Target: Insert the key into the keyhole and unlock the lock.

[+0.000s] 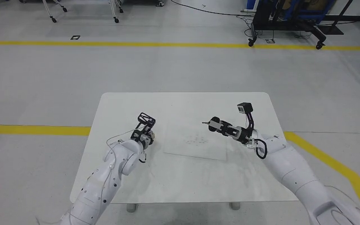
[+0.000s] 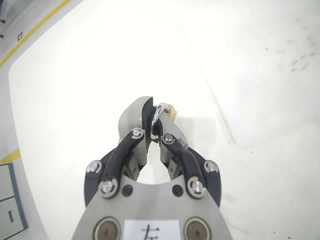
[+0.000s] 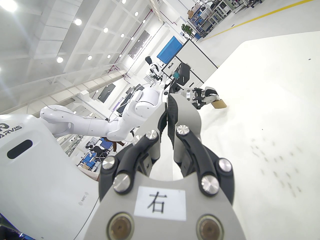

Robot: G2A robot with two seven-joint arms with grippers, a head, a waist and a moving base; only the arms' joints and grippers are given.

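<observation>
Here both arms face inward: left claw [image 2: 158, 112] pinching the lock [image 2: 172, 112], right claw [image 3: 169, 103] pinching the key [image 1: 205, 122].

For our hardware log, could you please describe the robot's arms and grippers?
The left arm and right arm are smooth white. The left gripper and right gripper have grey fingers, ribbed black pads, black linkages, silver bolts and a white label each.

Factory-like robotics lab, yellow floor lines [image 1: 169, 44], high ceiling lights [image 3: 77, 21], workbenches [image 3: 226, 1].
</observation>
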